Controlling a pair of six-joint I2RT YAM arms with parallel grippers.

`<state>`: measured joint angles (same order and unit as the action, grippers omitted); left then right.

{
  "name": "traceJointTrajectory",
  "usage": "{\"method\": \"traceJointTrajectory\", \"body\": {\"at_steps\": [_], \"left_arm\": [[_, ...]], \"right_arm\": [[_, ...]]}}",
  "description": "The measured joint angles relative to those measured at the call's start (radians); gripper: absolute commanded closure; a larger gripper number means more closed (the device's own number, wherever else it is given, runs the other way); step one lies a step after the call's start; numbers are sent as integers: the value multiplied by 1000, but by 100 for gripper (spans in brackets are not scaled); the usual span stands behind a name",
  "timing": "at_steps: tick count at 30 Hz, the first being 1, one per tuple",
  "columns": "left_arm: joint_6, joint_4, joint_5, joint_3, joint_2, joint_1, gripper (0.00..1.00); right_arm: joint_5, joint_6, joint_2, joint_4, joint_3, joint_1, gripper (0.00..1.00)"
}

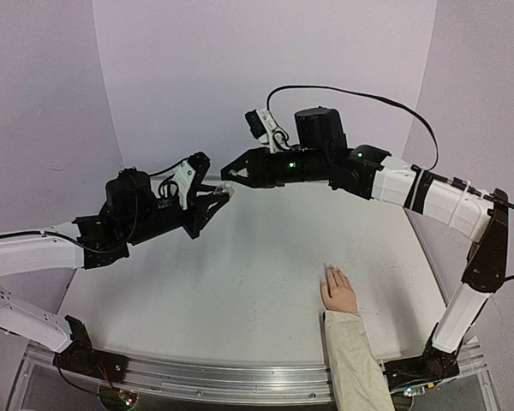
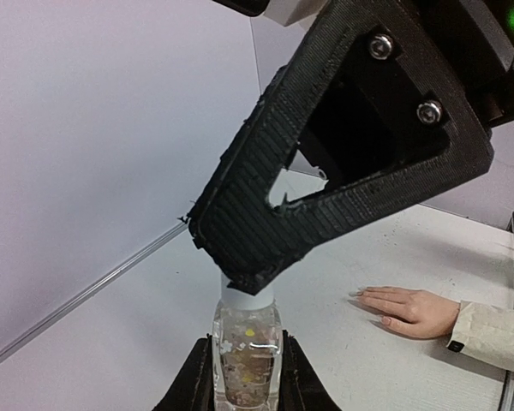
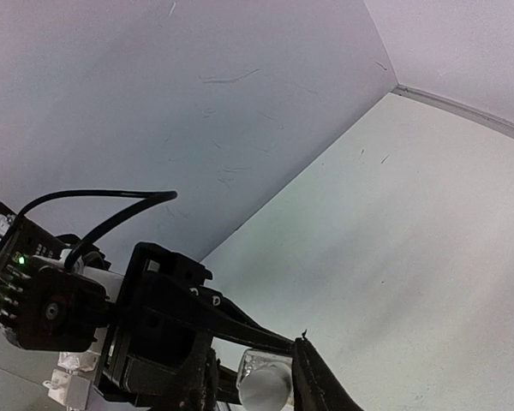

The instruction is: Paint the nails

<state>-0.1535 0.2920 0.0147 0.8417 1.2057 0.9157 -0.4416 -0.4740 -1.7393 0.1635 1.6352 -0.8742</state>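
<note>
The nails (image 1: 331,272) are small but can be made out from the skin; they sit at the tips of a pale hand (image 1: 338,293) that lies flat, palm down, on the white table (image 1: 240,282) at about 5 o'clock in the top view. Its fingers point toward 12 o'clock, and a cream sleeve (image 1: 353,360) runs back from the wrist toward 6 o'clock, off the near edge. Nothing touches the hand, and both arms are well apart from it. Up at about 11 o'clock from the hand, the two grippers meet in the air above the table's far part. The left gripper (image 1: 216,199) reaches in from 9 o'clock and is clamped on a small clear bottle (image 2: 246,351), held upright between its fingers, with speckled contents showing through the glass. The bottle's white cap (image 2: 247,297) stands clear above those fingers. The right gripper (image 1: 231,176) comes in from 3 o'clock and is down over that cap. Its own wrist view shows one dark finger (image 3: 321,385) on each side of the cap, the jaws drawn narrow about it, but the view is too dark to tell whether they press on it. In the left wrist view the hand lies at 3 o'clock from the bottle.
</note>
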Motion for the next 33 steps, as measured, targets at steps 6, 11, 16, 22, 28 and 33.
{"method": "traceJointTrajectory", "body": {"at_steps": [6,11,16,22,28,33], "left_arm": [[40,-5,-4,0,-1,0,100],[138,-12,-125,2,-6,-29,100],[247,-14,-462,3,-14,-100,100],[315,9,-722,1,-47,-113,100],[309,50,-698,-10,-73,-110,100],[245,48,-522,-13,-73,-126,100]], "right_arm": [[-2,29,0,1,0,2,91],[-53,124,0,0,0,9,100],[-322,389,13,-8,-21,37,100],[-501,583,90,-13,-84,21,100],[-474,588,116,0,-92,9,35],[-248,457,116,-55,-93,6,13]]}}
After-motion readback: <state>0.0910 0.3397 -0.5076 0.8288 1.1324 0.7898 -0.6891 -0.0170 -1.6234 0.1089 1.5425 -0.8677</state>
